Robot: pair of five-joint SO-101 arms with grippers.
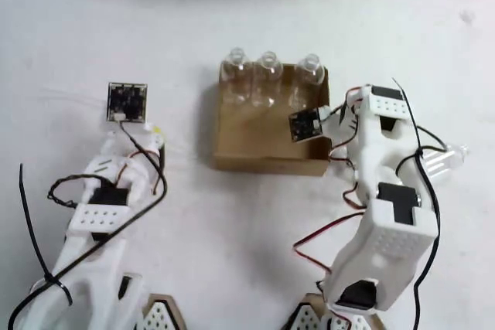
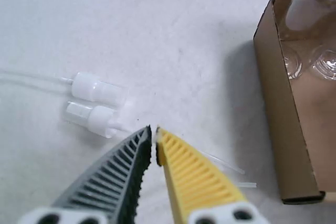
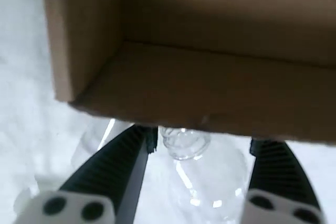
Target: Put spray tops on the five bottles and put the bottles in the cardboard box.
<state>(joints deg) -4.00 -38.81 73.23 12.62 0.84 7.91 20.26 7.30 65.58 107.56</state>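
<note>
The cardboard box (image 1: pixel 232 133) stands mid-table with three clear bottles (image 1: pixel 267 75) upright along its far wall. Low beside the box's right outer wall (image 3: pixel 210 87), my right gripper (image 3: pixel 202 141) has its black fingers (image 3: pixel 126 156) open on either side of a clear uncapped bottle (image 3: pixel 184 142), whose neck points at the wall. Another clear bottle (image 1: pixel 446 161) lies on the table right of that arm. My left gripper (image 2: pixel 154 135) is shut and empty, its tips just short of two white spray tops (image 2: pixel 97 88) (image 2: pixel 90 119) lying side by side. The box (image 2: pixel 278 103) is between the two arms.
The white tabletop (image 1: pixel 232 28) has open room behind and left of the box. Black and red cables (image 1: pixel 421 152) hang along both arms. Thin clear dip tubes (image 2: pixel 226 163) lie on the table near the left gripper.
</note>
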